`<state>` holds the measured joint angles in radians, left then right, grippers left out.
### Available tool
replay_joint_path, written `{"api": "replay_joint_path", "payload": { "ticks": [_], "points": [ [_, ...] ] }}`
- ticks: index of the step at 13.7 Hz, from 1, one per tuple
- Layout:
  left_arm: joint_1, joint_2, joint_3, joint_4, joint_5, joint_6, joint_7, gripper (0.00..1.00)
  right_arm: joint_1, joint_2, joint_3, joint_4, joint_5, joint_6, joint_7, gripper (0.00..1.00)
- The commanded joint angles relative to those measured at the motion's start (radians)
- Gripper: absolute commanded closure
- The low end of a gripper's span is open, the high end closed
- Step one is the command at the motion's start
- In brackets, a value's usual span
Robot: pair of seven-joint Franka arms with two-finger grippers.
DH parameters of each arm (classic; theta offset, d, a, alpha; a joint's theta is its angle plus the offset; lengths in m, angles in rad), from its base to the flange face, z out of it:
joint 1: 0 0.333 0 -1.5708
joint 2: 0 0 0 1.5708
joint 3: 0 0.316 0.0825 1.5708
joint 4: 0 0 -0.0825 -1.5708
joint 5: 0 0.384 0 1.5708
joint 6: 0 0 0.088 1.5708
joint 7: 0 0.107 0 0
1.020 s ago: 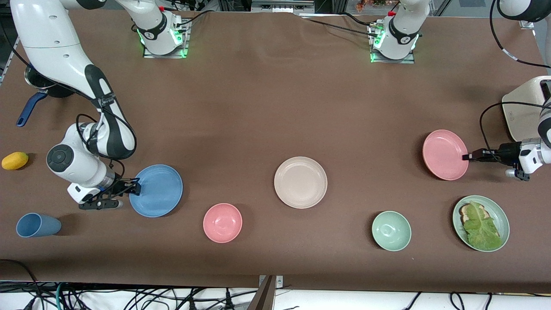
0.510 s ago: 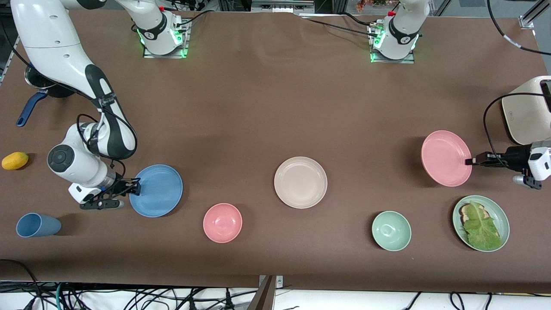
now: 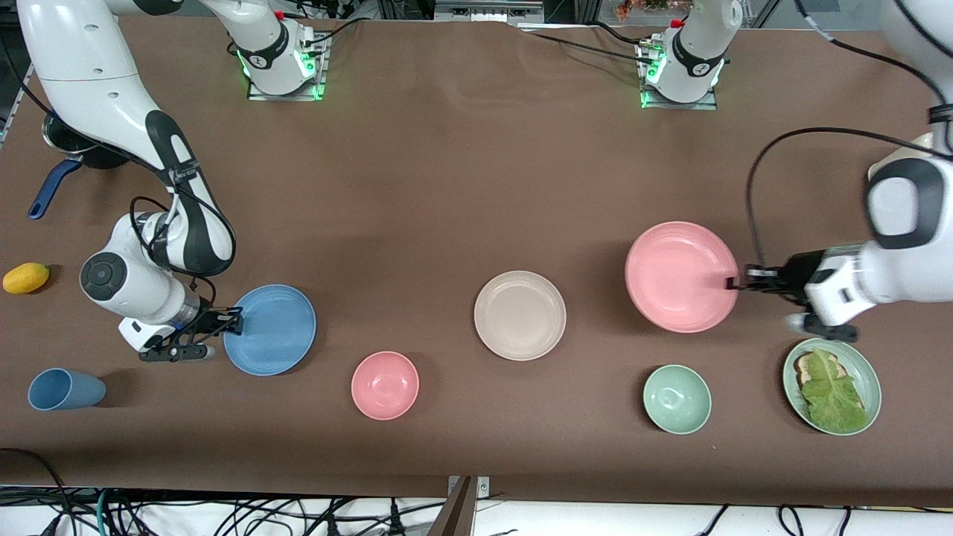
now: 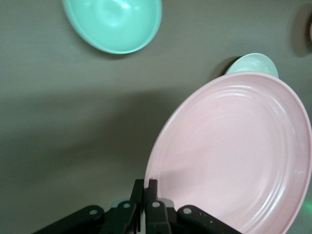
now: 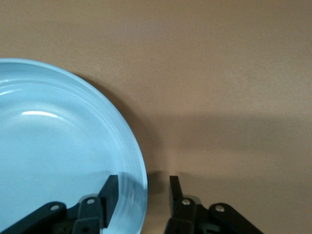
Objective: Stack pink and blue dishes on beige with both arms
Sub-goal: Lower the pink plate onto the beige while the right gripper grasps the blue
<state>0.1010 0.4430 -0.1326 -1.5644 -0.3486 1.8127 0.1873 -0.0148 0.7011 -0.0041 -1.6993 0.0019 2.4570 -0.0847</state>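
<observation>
The sky-blue plate point(image 3: 270, 329) lies flat toward the right arm's end of the table. My right gripper point(image 3: 231, 321) straddles its rim, open: one finger is over the blue plate point(image 5: 58, 161) and the other outside it, so the right gripper point(image 5: 144, 187) still has a gap. The salmon pink plate point(image 3: 681, 275) hangs tilted above the table, between the beige plate point(image 3: 520, 315) and the left arm's end. My left gripper point(image 3: 733, 284) is shut on its rim. In the left wrist view the left gripper point(image 4: 147, 187) pinches the pink plate point(image 4: 234, 156). The beige plate sits bare at mid-table.
A pink bowl point(image 3: 385, 385) and a green bowl point(image 3: 677, 399) sit nearer the front camera than the beige plate. A green plate point(image 3: 864, 365) carries toast and lettuce. A blue cup point(image 3: 63, 389), a yellow fruit point(image 3: 26, 278) and a blue-handled pot point(image 3: 59, 160) lie at the right arm's end.
My left gripper has lifted the pink plate off the table and carried it toward the beige plate. The right gripper's fingers have narrowed around the blue plate's rim; that arm has barely moved.
</observation>
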Motion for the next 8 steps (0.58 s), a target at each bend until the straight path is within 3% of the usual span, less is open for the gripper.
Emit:
{"api": "replay_joint_path", "payload": {
  "ticks": [1,4,8],
  "points": [
    [-0.121,0.01,0.014,0.017,0.071,0.057,-0.141,1.0,-0.007,-0.014,0.007,0.001,0.015,-0.032,-0.001,0.58],
    [-0.234,0.025,0.014,0.017,0.192,0.135,-0.261,1.0,-0.007,-0.014,0.007,0.001,0.015,-0.033,-0.001,0.68],
    [-0.288,0.074,0.016,0.017,0.206,0.172,-0.302,1.0,-0.007,-0.02,0.007,0.001,0.015,-0.043,-0.001,0.8]
  ]
}}
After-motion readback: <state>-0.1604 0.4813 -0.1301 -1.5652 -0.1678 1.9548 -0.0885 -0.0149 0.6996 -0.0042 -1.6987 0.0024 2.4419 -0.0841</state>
